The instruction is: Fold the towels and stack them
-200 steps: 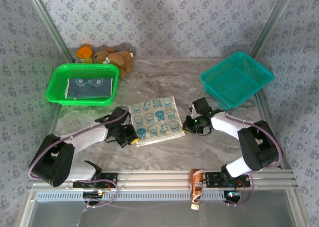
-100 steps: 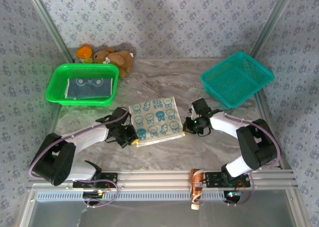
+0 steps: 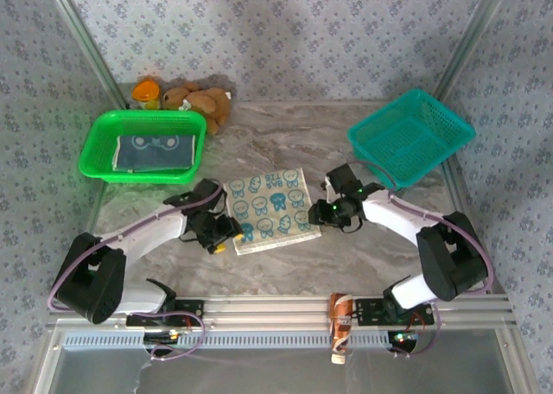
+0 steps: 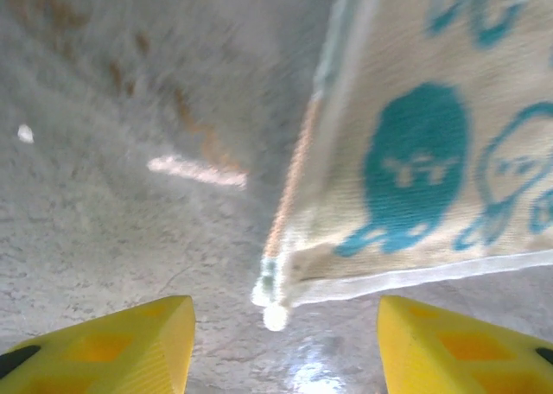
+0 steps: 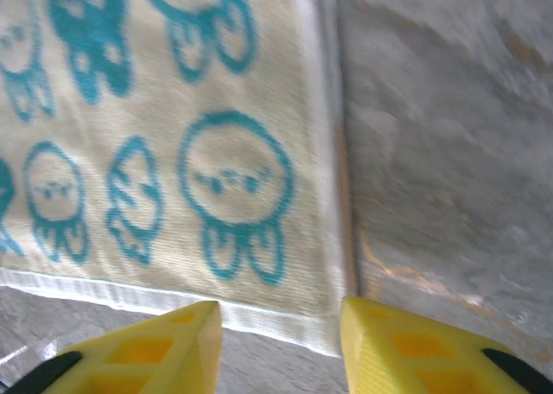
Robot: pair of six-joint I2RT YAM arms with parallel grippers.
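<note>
Cream cloth printed with blue cartoon faces, the pale towel (image 3: 270,206) lies flat at the middle of the marble-patterned table (image 3: 346,264), with an arm at each of its near corners. The left gripper (image 3: 226,238) sits low at the near left corner, jaws apart. From the left wrist, that corner lies on the table just ahead of the gap, between the two yellow fingers (image 4: 112,346) and touching neither. The right gripper (image 3: 321,211) is likewise spread at the near right corner. Its wrist view shows the white hem running just in front of the fingertips (image 5: 147,351), with the corner falling between them. A blue-grey towel (image 3: 155,152) rests folded in the green basket (image 3: 130,176) at far left. The teal basket (image 3: 406,139) stands at far right, and a brown plush toy (image 3: 200,102) sits behind the green one.
</note>
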